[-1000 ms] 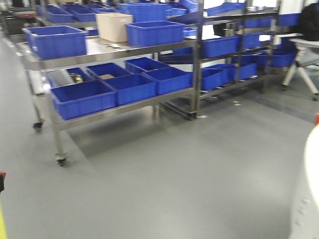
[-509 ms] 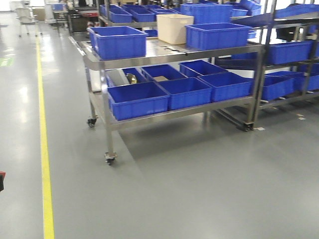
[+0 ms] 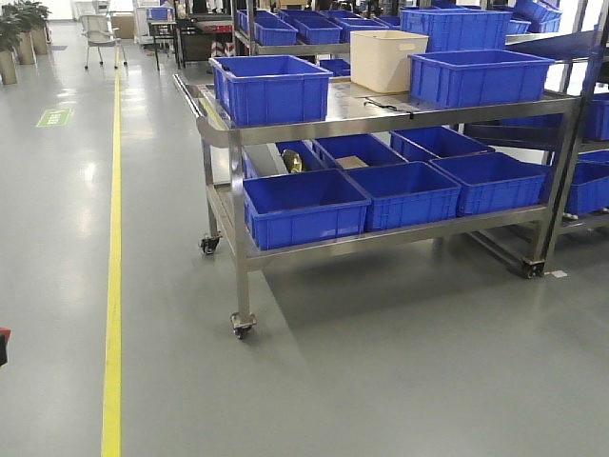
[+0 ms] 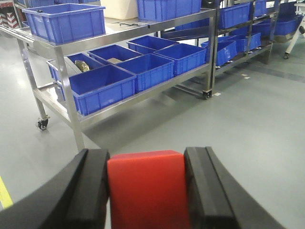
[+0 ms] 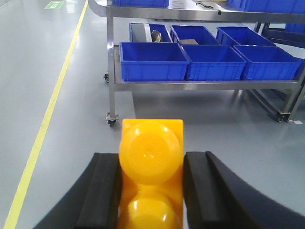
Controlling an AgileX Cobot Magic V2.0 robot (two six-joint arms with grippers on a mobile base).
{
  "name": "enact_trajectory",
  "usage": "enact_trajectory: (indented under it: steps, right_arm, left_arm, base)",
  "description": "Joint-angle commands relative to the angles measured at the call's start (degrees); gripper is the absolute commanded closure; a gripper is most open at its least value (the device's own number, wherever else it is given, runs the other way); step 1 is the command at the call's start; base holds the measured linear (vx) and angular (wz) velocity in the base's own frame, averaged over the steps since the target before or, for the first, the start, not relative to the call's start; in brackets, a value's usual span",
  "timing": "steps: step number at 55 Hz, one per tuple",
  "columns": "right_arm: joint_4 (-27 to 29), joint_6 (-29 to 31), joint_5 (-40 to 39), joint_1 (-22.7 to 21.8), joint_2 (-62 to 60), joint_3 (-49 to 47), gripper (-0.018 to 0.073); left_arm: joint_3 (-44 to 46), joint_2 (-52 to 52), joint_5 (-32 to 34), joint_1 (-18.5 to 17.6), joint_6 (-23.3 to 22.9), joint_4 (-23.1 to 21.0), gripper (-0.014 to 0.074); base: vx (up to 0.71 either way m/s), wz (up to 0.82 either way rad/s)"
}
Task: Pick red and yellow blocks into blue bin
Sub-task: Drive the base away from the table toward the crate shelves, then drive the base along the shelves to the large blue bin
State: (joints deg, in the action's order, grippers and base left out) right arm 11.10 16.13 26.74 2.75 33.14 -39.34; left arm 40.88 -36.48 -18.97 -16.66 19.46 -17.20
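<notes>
My left gripper [image 4: 145, 153] is shut on the small red cube [image 4: 145, 191], which fills the gap between the black pads. My right gripper [image 5: 151, 156] is shut on the yellow brick [image 5: 151, 143], whose two round studs face the camera. Both are held above the grey floor, well short of a steel trolley [image 3: 381, 119]. Wide blue bins [image 3: 304, 205] stand in rows on its lower shelf and also show in the left wrist view [image 4: 102, 86] and the right wrist view [image 5: 152, 61]. Only a sliver of the left gripper and its red cube shows at the left edge of the front view.
Taller blue crates [image 3: 271, 88] and a cream tub [image 3: 388, 59] stand on the trolley's top shelf. More racks of blue bins [image 3: 585, 181] run to the right. A yellow floor line [image 3: 114, 267] runs along the left. A chair [image 3: 100, 33] stands far back.
The front view has swung left: the trolley has shifted right in the frame and appears nearer, and the yellow floor line and far aisle have come into view.
</notes>
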Motion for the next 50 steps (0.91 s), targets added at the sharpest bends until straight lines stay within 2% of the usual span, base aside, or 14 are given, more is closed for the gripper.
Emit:
enact_trajectory:
  steps: [1, 16, 50]
  right_arm:
    - [-0.1, 0.2, -4.4, 0.1, 0.1, -1.8, 0.0569]
    - [-0.1, 0.2, -4.6, 0.1, 0.1, -1.8, 0.0569]
    - [-0.1, 0.2, -4.5, 0.1, 0.1, -1.8, 0.0569]
  left_arm:
    - [1.6, 0.2, 4.8, -0.3, -0.5, -0.5, 0.0594]
    - [1.6, 0.4, 4.8, -0.3, -0.5, -0.5, 0.0594]
    - [1.6, 0.4, 4.9, -0.3, -0.5, -0.5, 0.0594]
  base:
    - [0.42, -0.01]
    - [0.46, -0.18]
    - [0.52, -0.49]
